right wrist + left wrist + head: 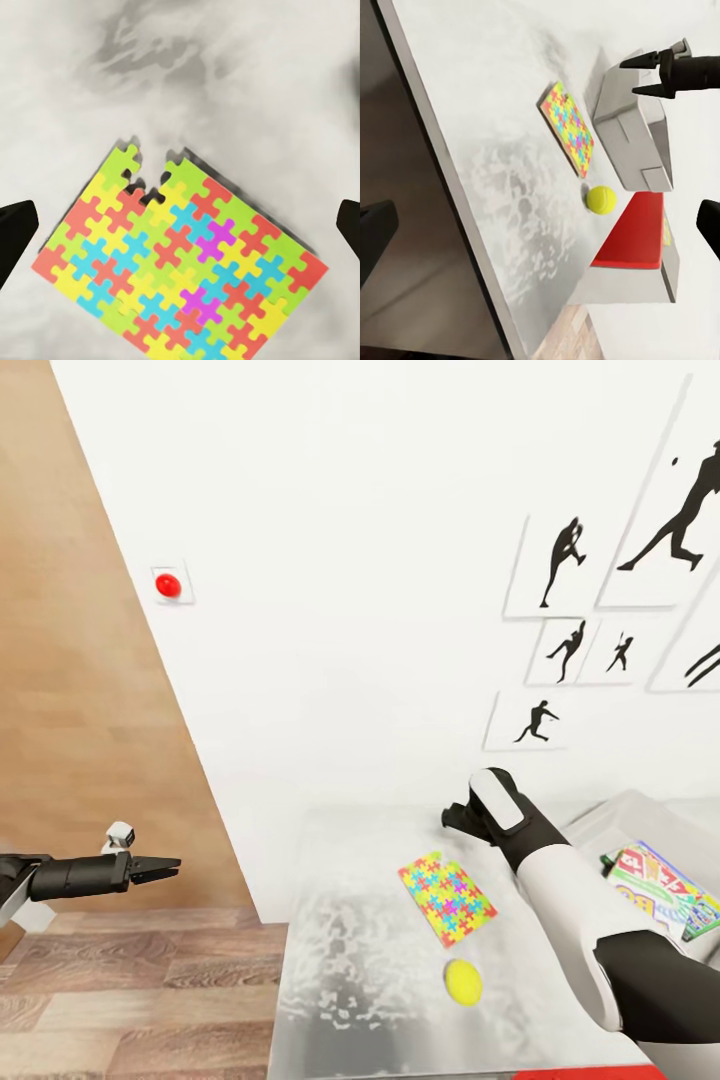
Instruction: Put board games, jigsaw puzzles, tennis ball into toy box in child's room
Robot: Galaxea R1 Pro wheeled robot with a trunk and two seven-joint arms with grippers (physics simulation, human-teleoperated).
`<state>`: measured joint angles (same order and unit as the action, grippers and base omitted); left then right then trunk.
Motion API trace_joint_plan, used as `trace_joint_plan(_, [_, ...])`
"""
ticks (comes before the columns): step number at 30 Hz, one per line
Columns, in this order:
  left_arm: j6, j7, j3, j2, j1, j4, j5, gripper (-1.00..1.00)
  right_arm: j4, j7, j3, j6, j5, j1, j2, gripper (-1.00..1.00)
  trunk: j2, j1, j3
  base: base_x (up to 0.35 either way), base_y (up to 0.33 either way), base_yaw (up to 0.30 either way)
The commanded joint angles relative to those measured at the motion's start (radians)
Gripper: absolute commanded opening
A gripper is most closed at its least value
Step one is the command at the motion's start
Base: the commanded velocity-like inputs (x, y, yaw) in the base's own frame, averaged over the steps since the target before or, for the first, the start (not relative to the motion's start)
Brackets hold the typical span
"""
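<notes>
Head view: a multicoloured jigsaw puzzle (447, 897) lies flat mid-counter (340, 960), a yellow tennis ball (462, 981) nearer, open marbled surface left of both. The left gripper (160, 870), fingers spread wide, hangs left of the counter edge.

Left wrist view: grey toy box (634, 139) beside the puzzle.

Right wrist view: spread fingers (16, 236) flank the puzzle.

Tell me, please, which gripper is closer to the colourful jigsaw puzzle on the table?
The right. The right gripper hovers just above the jigsaw puzzle, looking straight down on it. The left gripper is off the table, over the wooden floor.
</notes>
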<state>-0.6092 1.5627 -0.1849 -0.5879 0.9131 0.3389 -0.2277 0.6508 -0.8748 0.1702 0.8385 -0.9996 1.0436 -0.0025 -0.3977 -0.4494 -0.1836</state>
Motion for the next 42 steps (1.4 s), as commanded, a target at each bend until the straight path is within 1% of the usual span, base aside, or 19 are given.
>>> trace_joint_plan(1, [-0.011,0.003,-0.007,-0.001,0.001,0.000,-0.005,1.00,0.001,-0.008,0.003,0.004,-0.007,0.001,-0.003,1.00,-0.002,-0.001,-0.004,0.000,0.000,0.000])
trace_joint_plan(14, [-0.011,0.003,-0.007,-0.001,0.001,0.000,-0.005,1.00,-0.001,-0.006,0.002,0.004,-0.007,0.001,-0.011,1.00,-0.002,-0.001,-0.025,0.000,0.000,0.000])
trace_joint_plan(42, [-0.011,0.003,-0.007,0.000,0.001,0.000,-0.006,1.00,-0.003,-0.005,0.002,0.005,-0.008,0.001,-0.013,1.00,-0.002,-0.001,-0.072,0.000,0.000,0.000])
